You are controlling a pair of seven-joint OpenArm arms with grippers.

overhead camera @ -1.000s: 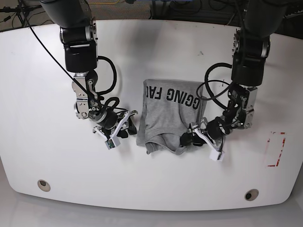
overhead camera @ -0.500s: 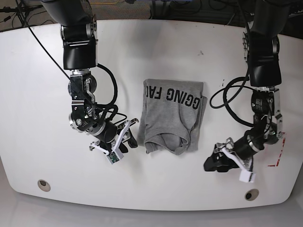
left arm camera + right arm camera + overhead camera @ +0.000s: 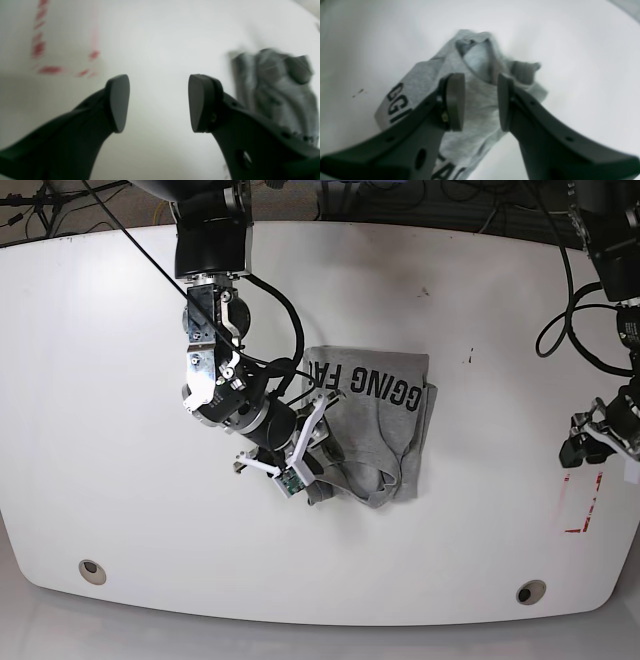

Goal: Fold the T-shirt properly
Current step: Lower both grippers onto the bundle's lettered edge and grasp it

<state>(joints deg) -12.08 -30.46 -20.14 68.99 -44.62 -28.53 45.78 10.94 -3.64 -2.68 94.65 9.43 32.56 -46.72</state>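
The grey T-shirt [image 3: 372, 430] lies folded into a small rectangle at the table's middle, with black lettering [image 3: 380, 385] along its far edge and the neck opening [image 3: 477, 60] near the front edge. My right gripper [image 3: 318, 442] hovers over the shirt's lower left part. In the right wrist view the right gripper [image 3: 481, 102] is open, and grey cloth shows beyond the gap, not pinched. My left gripper [image 3: 582, 444] is far off at the table's right edge. The left wrist view shows the left gripper [image 3: 158, 102] open over bare table, with the T-shirt [image 3: 275, 82] blurred at the right.
A red dashed marking [image 3: 586, 502] is on the white table [image 3: 100, 380] near its right edge, just below my left gripper; the marking [image 3: 50, 70] also shows in the left wrist view. Two round holes [image 3: 92, 571] [image 3: 531, 592] sit near the front edge. Cables hang behind the table.
My right arm swung in from beside the shirt's left edge to over its lower left part. My left arm pulled away from the shirt to the far right edge. The shirt stayed put.
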